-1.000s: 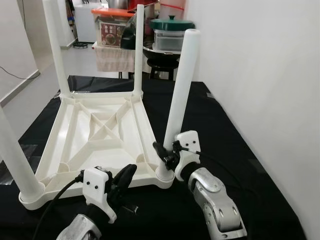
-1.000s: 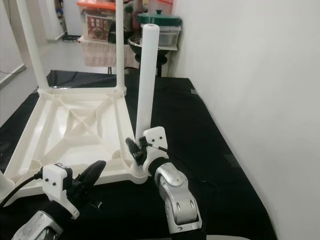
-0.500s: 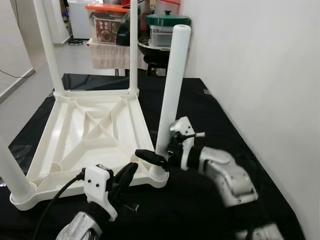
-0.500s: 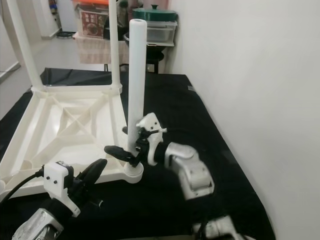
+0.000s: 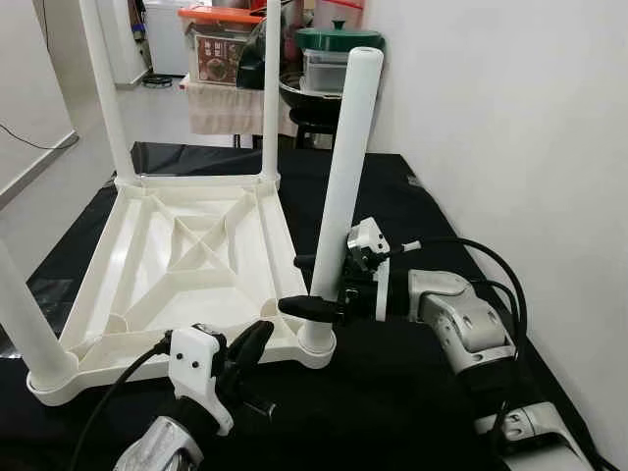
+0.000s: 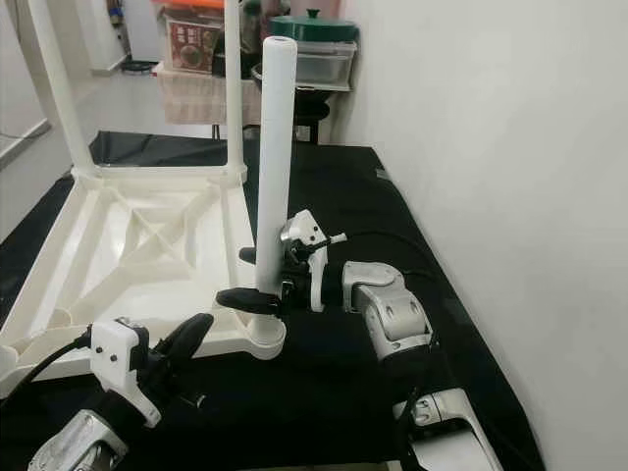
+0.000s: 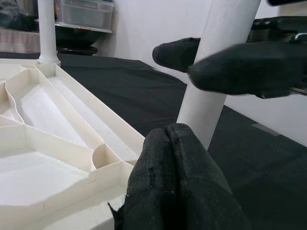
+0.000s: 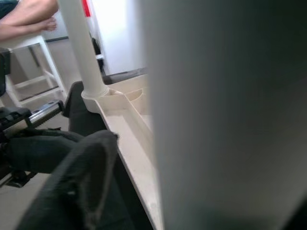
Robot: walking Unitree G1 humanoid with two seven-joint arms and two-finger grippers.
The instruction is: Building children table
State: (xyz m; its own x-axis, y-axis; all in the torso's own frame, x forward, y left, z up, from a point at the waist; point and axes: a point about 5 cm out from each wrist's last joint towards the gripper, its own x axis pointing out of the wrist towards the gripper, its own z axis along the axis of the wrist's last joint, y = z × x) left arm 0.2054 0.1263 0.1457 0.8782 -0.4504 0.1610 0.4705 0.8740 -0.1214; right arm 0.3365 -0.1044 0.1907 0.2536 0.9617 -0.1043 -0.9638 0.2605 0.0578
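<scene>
- Upside-down white plastic children's table top [image 5: 186, 265] lies on a black cloth-covered surface [image 5: 422, 392], ribbed underside facing up, cross-shaped bracing in the middle.
- Four round white plastic legs stand up from its corner sockets – far-left leg [image 5: 106, 93], far-right leg [image 5: 271, 98], near-left leg [image 5: 25, 319], near-right leg [image 5: 339, 196].
- Near-right leg sits in the near-right corner socket [image 5: 316, 345], leaning slightly to the right at the top.
- Right gripper [image 5: 312, 287] reaches in sideways from the right, low on the near-right leg; one black finger passes in front of the leg, the other behind, leg between them. Jaws look wide open around the leg, not gripping it – the rear finger is partly hidden.
- Right wrist view: the leg [image 8: 225, 115] is a big blurred white column right up close, a black finger [image 8: 81, 182] beside it.
- Left gripper [image 5: 245, 348] hovers just in front of the table's near edge, near the socket, not touching the leg; its fingers [image 7: 177, 187] are pressed together, holding nothing.
- Background: white wall [image 5: 510, 118] on the right, green-lidded pot [image 5: 339, 39] on a clear plastic box, orange-lidded container [image 5: 221, 44] behind the table.
</scene>
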